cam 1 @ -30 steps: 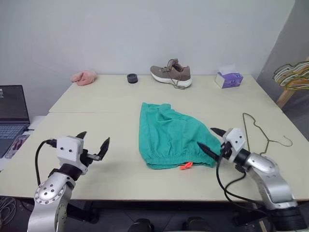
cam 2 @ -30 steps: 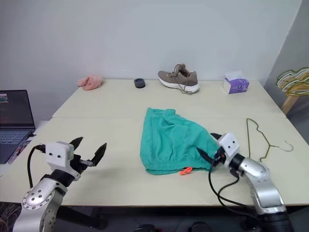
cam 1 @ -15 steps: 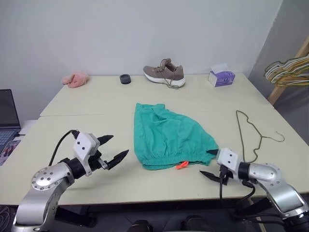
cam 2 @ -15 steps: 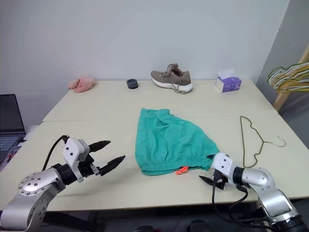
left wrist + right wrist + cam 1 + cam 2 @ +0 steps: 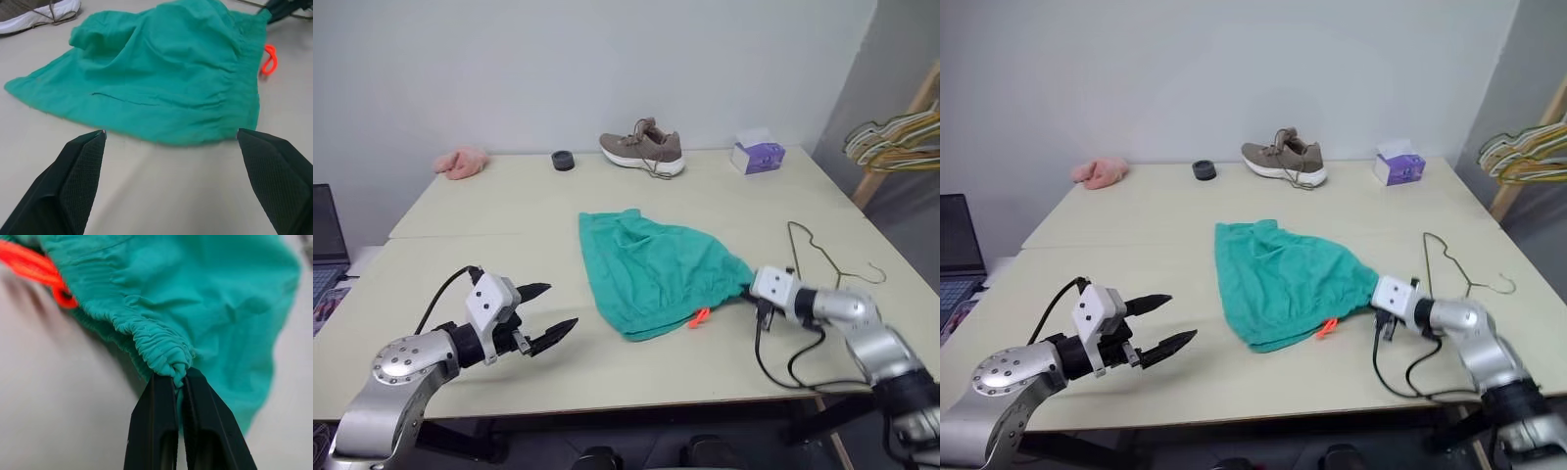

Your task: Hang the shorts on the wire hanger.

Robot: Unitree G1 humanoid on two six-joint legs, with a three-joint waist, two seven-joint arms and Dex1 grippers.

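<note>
One broad cream table (image 5: 489, 220) carried everything, and the largest thing on it was the pair of teal-green fabric shorts (image 5: 651, 269) with a gathered elastic waistband and an orange-red drawstring (image 5: 698, 317), lying crumpled near the middle. The right gripper (image 5: 178, 382) had its two black fingers pressed together on the waistband's corner, so the step in hand looked like the first grasp of the shorts. The left gripper (image 5: 548, 318) hovered with its fingers spread wide and nothing between them, near the shorts' other side. The thin dark wire hanger (image 5: 818, 259), triangular with a curved hook, lay flat just beyond the right gripper, apart from the cloth. The next move probably called for lifting the waistband and bringing the hanger under it, perhaps with the free gripper. Farther back stood a brown shoe (image 5: 642, 152), a purple tissue box (image 5: 752, 155), a pink fluffy cloth (image 5: 460, 162) and a small dark round object (image 5: 563, 160); none blocked the way.
</note>
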